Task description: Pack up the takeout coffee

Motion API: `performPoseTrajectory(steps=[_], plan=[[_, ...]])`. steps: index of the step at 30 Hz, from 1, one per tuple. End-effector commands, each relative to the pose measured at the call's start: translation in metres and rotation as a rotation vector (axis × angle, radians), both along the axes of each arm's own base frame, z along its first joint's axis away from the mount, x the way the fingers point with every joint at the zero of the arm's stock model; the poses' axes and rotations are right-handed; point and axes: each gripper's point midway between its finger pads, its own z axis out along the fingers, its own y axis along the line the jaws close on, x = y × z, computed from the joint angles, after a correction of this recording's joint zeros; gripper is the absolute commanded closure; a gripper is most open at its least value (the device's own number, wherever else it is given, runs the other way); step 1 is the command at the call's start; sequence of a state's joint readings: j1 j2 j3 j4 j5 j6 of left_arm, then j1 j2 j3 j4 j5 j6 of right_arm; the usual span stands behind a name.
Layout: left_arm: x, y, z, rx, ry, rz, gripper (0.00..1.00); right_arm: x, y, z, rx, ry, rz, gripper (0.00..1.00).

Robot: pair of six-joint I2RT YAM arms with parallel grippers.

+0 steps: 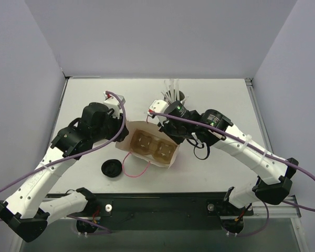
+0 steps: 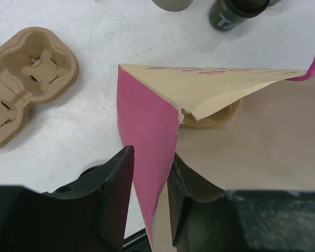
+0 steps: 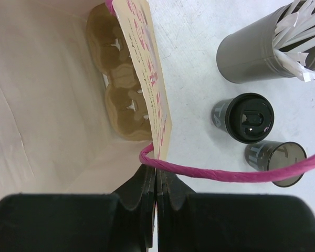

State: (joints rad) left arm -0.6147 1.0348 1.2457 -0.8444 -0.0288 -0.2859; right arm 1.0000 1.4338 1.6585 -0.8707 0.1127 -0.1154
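The takeout coffee (image 3: 249, 118) is a short dark lidded cup standing on the table beside the bag; its base also shows in the left wrist view (image 2: 236, 10). The arms hide it in the top view. A tan paper bag (image 1: 142, 128) with pink sides stands open mid-table, with a pulp cup carrier (image 3: 118, 89) on its bottom. My right gripper (image 3: 156, 170) is shut on the bag's rim (image 3: 160, 121) by the pink handle (image 3: 226, 173). My left gripper (image 2: 149, 157) is open, its fingers astride the bag's pink side edge (image 2: 147, 131).
A grey holder of white straws (image 3: 262, 44) and a lidless grey cup (image 3: 275, 163) stand by the coffee. A second pulp carrier (image 2: 26, 79) lies on the table left of the bag. A loose black lid (image 1: 112, 168) lies near the front edge.
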Motion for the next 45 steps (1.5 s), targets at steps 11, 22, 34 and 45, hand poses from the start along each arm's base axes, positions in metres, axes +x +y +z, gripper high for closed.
performPoseTrajectory(steps=[11, 22, 34, 45], plan=[[0.016, -0.025, 0.013, -0.149, -0.120, -0.031, 1.00, -0.014, 0.023, 0.080, 0.371, -0.109, 0.021, 0.31], [0.003, -0.006, 0.021, -0.215, -0.291, -0.013, 1.00, 0.032, -0.061, 0.160, 0.685, -0.451, -0.427, 0.31], [-0.026, -0.009, 0.010, -0.225, -0.249, -0.123, 1.00, 0.095, -0.121, 0.016, 0.513, -0.127, -0.789, 0.35], [-0.031, -0.006, -0.006, -0.167, -0.219, -0.157, 1.00, 0.136, -0.122, -0.077, 0.367, 0.058, -0.734, 0.26]])
